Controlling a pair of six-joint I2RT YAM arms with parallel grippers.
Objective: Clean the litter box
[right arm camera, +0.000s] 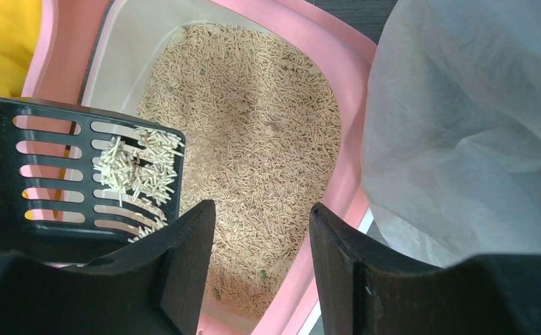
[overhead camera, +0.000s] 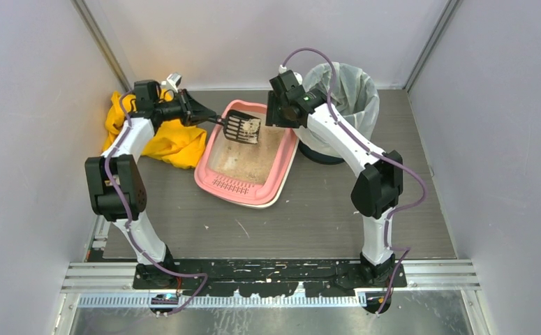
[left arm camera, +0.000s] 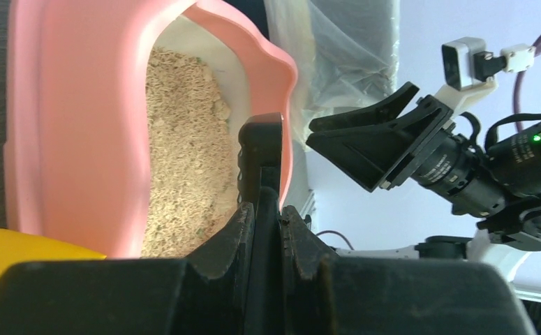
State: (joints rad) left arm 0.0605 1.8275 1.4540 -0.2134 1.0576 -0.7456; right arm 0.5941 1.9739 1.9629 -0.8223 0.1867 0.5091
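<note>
Grey tabletop: litter box partly behind black scoop.

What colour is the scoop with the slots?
The scoop is black; the right wrist view shows it best.

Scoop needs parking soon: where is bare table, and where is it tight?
Bare table runs along the front, between the litter box and the arm bases, and a narrower strip right of the bin. The back is crowded: yellow cloth, left tool shut on the scoop over the box, right tool open beside the bin.
</note>
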